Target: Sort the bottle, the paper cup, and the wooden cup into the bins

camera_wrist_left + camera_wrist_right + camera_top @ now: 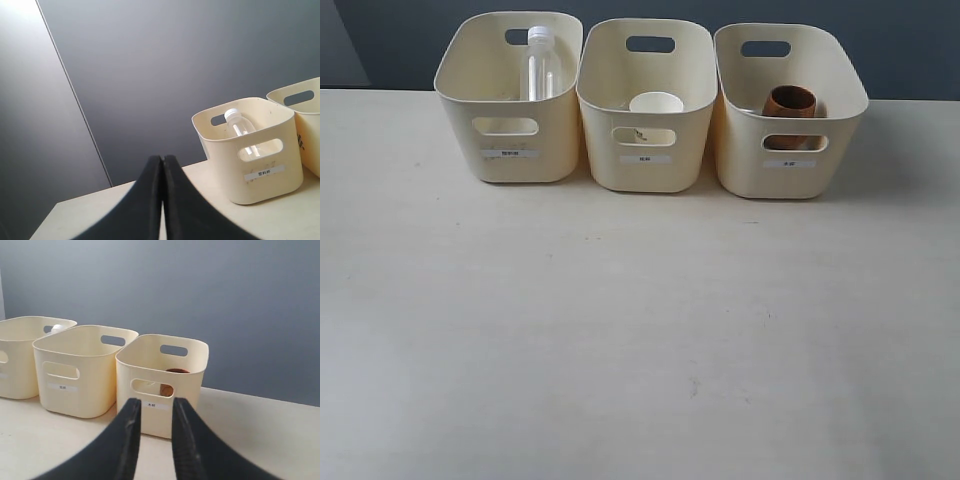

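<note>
Paper cup (656, 102) mostly hidden in middle bin (603, 160), labels (646, 158) illegible, left gripper (161, 159) pressed together, right gripper (156, 403) narrowly parted, empty

A: Identify the support surface.
B: A flat, pale cream tabletop with faint grain (640, 330). It fills the lower part of the exterior view.
A: Any marks on it?
B: Several faint dark specks (692, 386), left and right of centre.
A: Identify the background.
B: A matte, dark blue-grey wall (900, 50) runs along the tabletop's far edge. In the left wrist view, a lighter grey flat panel (30, 125) adjoins it at a thin pale seam (75, 95).
</note>
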Motion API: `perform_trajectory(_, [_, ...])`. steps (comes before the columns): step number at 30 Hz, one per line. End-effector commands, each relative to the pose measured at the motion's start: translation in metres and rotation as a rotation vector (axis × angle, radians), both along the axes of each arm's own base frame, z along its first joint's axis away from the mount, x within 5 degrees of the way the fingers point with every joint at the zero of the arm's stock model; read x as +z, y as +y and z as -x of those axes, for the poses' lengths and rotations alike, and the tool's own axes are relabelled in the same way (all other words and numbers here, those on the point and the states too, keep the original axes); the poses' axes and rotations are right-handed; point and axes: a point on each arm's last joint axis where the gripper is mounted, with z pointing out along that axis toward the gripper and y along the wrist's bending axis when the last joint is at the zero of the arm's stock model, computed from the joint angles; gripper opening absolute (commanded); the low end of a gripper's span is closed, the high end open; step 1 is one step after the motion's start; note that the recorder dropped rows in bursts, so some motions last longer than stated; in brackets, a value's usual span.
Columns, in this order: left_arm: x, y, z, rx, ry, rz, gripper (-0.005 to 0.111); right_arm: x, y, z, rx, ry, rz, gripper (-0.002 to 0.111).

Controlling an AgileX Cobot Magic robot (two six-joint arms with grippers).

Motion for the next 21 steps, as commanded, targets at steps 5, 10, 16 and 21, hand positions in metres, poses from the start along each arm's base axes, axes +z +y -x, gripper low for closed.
perform_trajectory(5, [0.0001,-0.0002,0.0002,-0.003,-0.006,0.002,0.0,-0.0018,-0.0057,-0.0007,-0.102,-0.001,0.001,0.023])
perform_trajectory(10, [0.0001,-0.0002,0.0002,-0.003,-0.006,0.002,0.0,-0.0018,-0.0067,-0.0008,-0.119,-0.001,0.001,0.023])
perform_trajectory(16, [0.0001,-0.0002,0.0002,-0.003,-0.006,0.002,0.0,-0.0018,-0.0066,-0.0008,-0.117,-0.001,-0.001,0.023])
perform_trajectory(21, [0.0001,-0.0002,0.0002,-0.003,-0.006,0.002,0.0,-0.0018,-0.0066,-0.0008,-0.117,-0.001,-0.001,0.023])
